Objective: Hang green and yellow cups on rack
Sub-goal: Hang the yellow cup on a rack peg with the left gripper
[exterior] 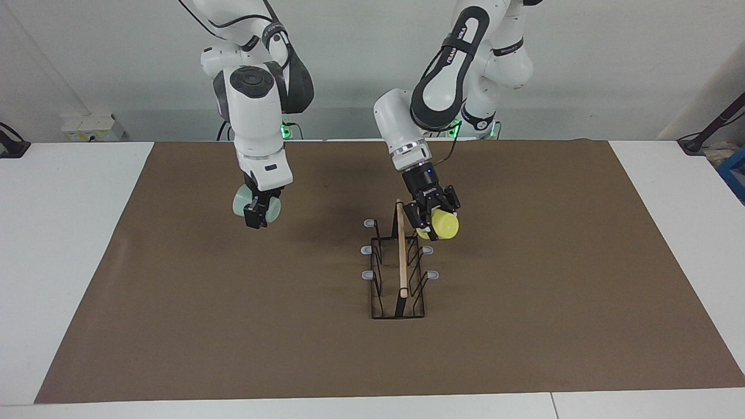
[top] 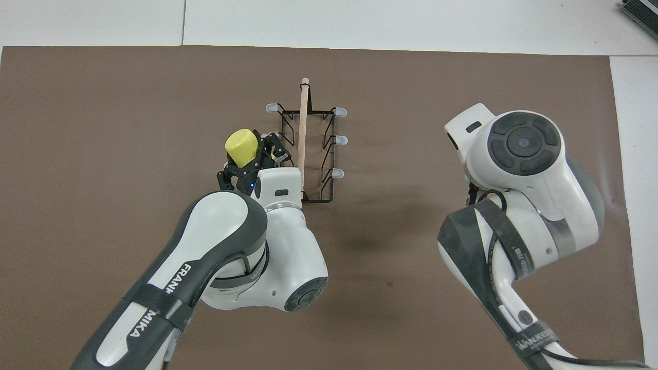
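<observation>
The rack [exterior: 399,273] stands mid-mat, a black wire stand with a wooden top bar [exterior: 401,250] and grey-tipped prongs; it also shows in the overhead view [top: 329,149]. My left gripper [exterior: 432,222] is shut on the yellow cup [exterior: 445,226] and holds it tilted against the rack's prong nearest the robots on the left arm's side. That prong's tip is hidden, so I cannot tell if the cup is on it. The cup also shows in the overhead view [top: 241,145]. My right gripper [exterior: 256,218] points down over the mat, shut on the pale green cup [exterior: 240,202].
A brown mat [exterior: 174,302] covers most of the white table [exterior: 58,233]. A white socket box [exterior: 87,125] sits at the table's edge toward the right arm's end. In the overhead view the right arm's wrist [top: 519,149] hides the green cup.
</observation>
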